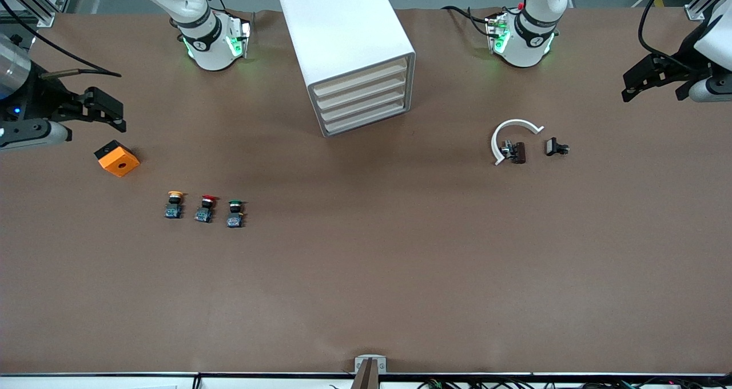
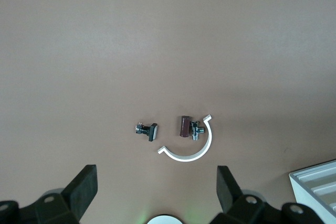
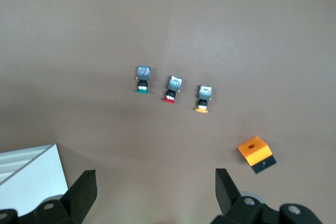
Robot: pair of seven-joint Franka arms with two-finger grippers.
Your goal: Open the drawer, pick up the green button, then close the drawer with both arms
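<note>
The white cabinet [image 1: 343, 34] stands at the table's middle, near the arm bases, and its four cream-fronted drawers [image 1: 363, 100] are all shut. The green-capped button [image 1: 234, 213] stands on the table toward the right arm's end; it also shows in the right wrist view [image 3: 143, 81]. My right gripper [image 1: 114, 114] hangs open and empty over the right arm's end of the table [image 3: 155, 190]. My left gripper [image 1: 652, 88] hangs open and empty over the left arm's end [image 2: 157, 190]. Both are well away from the cabinet.
A red-capped button [image 1: 206, 208] and an orange-capped button [image 1: 174, 204] stand in a row beside the green one. An orange block [image 1: 117, 158] lies under the right gripper. A white curved piece [image 1: 512, 134], a brown part [image 1: 517, 151] and a black part [image 1: 556, 147] lie toward the left arm's end.
</note>
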